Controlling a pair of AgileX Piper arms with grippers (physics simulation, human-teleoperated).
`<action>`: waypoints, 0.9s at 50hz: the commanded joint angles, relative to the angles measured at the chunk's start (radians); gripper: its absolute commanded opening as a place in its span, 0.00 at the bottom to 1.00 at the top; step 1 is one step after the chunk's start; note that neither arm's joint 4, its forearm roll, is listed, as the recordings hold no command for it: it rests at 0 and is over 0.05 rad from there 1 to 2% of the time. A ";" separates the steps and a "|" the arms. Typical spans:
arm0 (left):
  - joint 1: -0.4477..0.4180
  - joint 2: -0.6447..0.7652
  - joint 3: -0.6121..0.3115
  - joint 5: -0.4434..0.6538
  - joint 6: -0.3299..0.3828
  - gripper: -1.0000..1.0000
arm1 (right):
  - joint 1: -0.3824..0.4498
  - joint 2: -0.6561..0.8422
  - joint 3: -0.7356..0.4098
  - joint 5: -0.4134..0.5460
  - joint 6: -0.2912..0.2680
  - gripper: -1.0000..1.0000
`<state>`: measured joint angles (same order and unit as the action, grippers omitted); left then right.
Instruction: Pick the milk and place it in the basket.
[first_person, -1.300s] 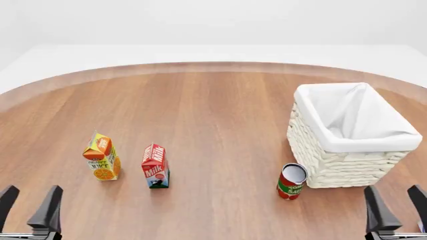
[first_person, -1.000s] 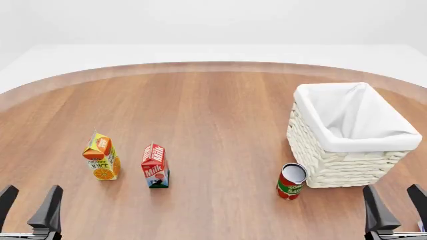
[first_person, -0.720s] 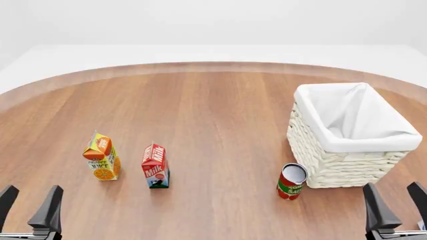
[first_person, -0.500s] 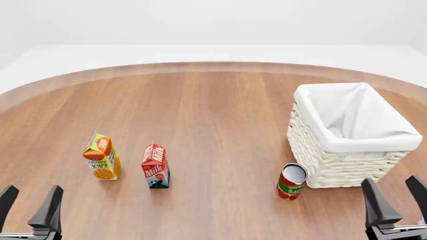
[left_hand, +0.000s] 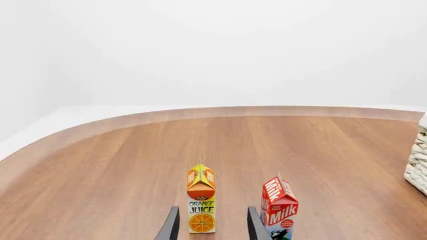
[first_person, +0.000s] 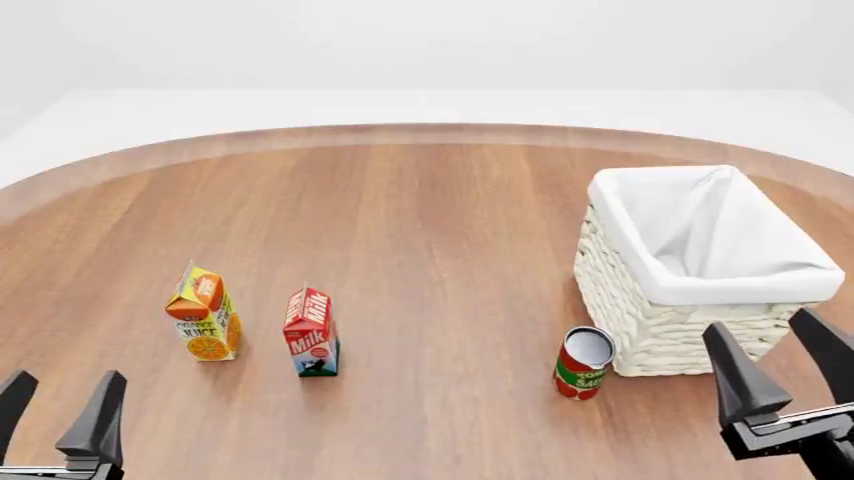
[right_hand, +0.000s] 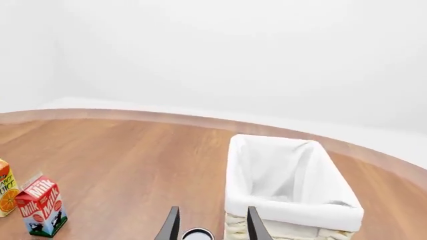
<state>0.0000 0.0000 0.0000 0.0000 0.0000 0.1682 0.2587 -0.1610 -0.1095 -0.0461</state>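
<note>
Going left to right with the milk (first_person: 311, 333) as the anchor: the left gripper (first_person: 56, 396) sits low at the near table edge, left of the milk and closer to the camera, fingers spread apart with nothing in them. The orange juice carton (first_person: 204, 313) stands upright just left of the milk. The milk itself is upright on the wooden table (first_person: 427, 220), untouched. Well to its right there's the tomato sauce can (first_person: 583, 363), then the basket (first_person: 701, 270) just beyond the can. The right gripper (first_person: 781, 350) hovers in front of the basket's near corner, far right of the milk, also spread wide and holding nothing.
</note>
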 joint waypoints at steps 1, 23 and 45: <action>0.000 0.000 0.000 0.000 0.000 1.00 | 0.055 0.084 -0.046 -0.042 -0.015 1.00; 0.000 0.000 0.000 0.000 0.000 1.00 | 0.162 0.326 -0.142 -0.183 -0.047 1.00; 0.000 0.000 0.000 0.000 0.000 1.00 | 0.258 0.533 -0.242 -0.273 -0.071 1.00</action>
<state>0.0000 0.0000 0.0000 0.0000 0.0000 0.3789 0.7035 -0.3599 -0.3426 -0.1043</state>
